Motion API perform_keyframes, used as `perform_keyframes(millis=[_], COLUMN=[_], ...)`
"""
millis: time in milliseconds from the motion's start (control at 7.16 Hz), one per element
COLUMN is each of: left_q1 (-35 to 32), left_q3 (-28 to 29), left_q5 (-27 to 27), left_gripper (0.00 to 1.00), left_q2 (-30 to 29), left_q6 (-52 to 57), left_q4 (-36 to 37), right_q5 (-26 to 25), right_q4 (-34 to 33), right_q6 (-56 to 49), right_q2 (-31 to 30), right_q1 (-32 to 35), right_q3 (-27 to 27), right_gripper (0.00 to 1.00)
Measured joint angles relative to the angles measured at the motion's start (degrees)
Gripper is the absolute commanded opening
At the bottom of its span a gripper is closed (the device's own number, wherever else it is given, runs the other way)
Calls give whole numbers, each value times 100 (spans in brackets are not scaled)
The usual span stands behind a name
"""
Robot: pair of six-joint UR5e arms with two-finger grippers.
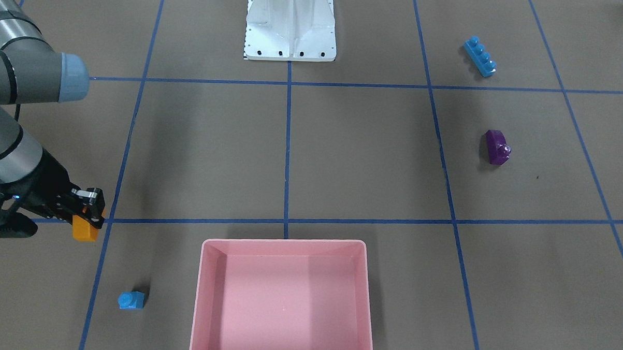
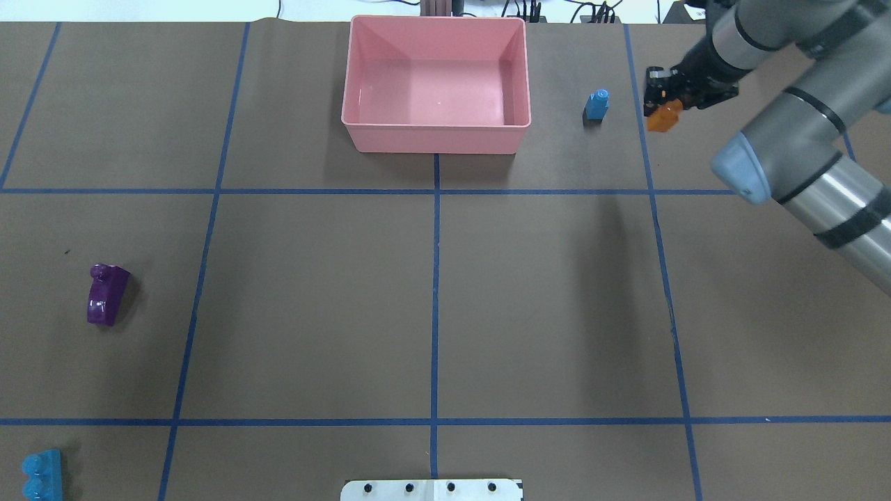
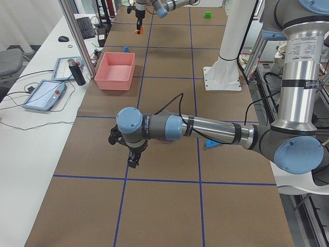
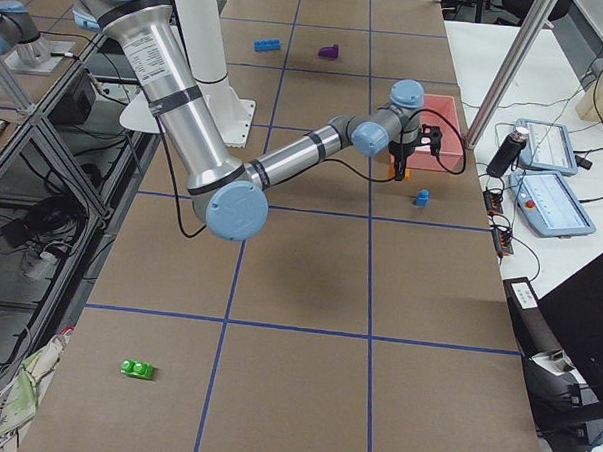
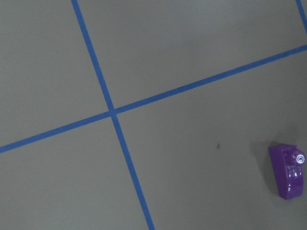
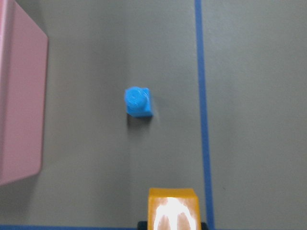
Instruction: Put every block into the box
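Right gripper (image 2: 657, 104) fingers clamped on orange block (image 2: 662, 123), held above bench (image 2: 313, 313), apparently for carry to box (image 2: 435, 139), which is empty. Left gripper (image 3: 132, 160) fingers: cannot tell.

No writing here can be read. The left arm (image 3: 205, 129) has a white printed sticker (image 3: 297, 49) on its upright tube, at about two o'clock in the view from the table's left end. The right arm (image 4: 186, 131) has a similar sticker (image 4: 141, 47), at about ten o'clock in the opposite end view. The print on both is too small to make out.
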Motion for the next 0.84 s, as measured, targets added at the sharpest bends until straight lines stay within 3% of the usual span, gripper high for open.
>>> perform_keyframes(millis=[279,699,838], left_q1=[4,7,10], left_q3=[13,56,78], left_q5=[-26,-35,-35], left_gripper=[100,100,100], left_q2=[-6,-7,-7], left_q6=[-69,-69,-69], left_q4=[-1,1,1], right_q5=[-61,-767,-990], right_q4=[-57,34,273], right_q6=[585,956,955], right_q2=[1547,3294,3564], right_q1=[-138,-659,-845], right_q3=[-1407,-3411,-3961], right_gripper=[0,0,99])
